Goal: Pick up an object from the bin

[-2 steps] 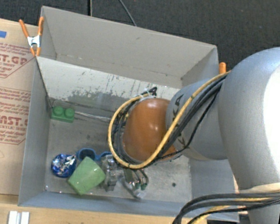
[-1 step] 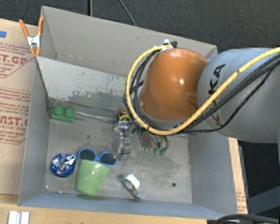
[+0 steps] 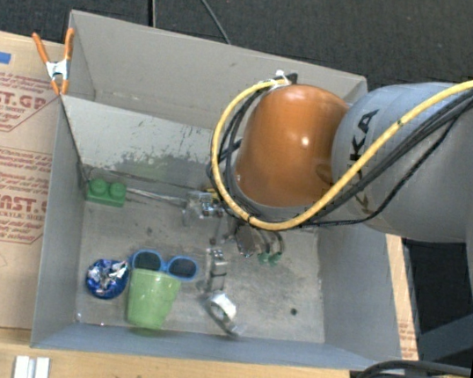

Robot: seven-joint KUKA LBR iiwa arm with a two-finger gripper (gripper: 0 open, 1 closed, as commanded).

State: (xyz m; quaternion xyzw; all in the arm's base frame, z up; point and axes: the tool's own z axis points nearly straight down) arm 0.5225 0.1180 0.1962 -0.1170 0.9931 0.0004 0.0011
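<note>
Tool: hanging under the orange cover, low over the middle of the bin floor.
Tool state: cannot tell how far it is opening, or whether it is holding anything.
Silver piece: crumpled, lying just beyond the tool toward the bottom wall; touching or apart, cannot tell.
Goggles: blue, lying just left of the tool.
Cup: green, sitting against the goggles.
Ball: blue, resting beside the cup.
Block: green, lying well apart, far left.

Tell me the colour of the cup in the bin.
The cup is light green; the camera view shows it.
</note>
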